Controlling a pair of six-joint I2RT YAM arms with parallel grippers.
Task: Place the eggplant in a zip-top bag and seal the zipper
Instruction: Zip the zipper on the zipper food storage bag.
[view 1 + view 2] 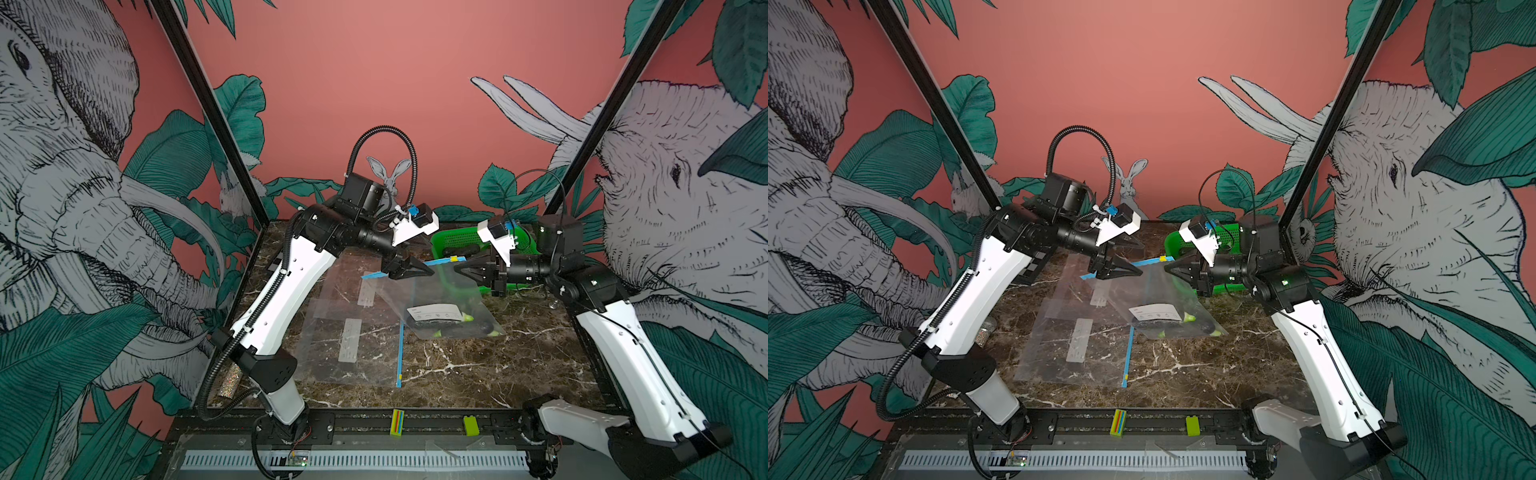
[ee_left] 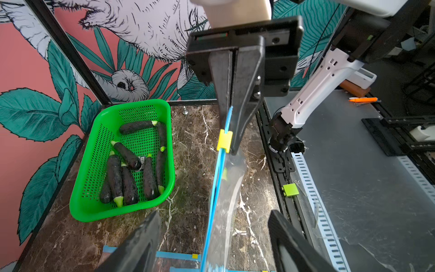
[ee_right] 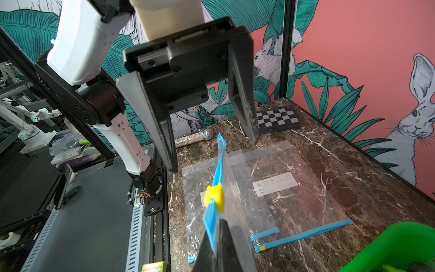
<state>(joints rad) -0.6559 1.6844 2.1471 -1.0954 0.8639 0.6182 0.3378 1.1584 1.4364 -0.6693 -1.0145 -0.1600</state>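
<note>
Middle of the frame: clear zip-top bag, top edge lifted. Right of it, right gripper pinching its blue zipper strip; left gripper spread wide around the strip. Eggplant lying inside, low end

Table viewed from its front edge. At centre, a zip-top bag leans up toward twelve o'clock, its lower end above the table, with eggplants inside. Behind it at one o'clock, a basket holds more eggplants. Spare bags lie overlapped at nine o'clock, a microphone at eight, and a chessboard at eleven.
</note>
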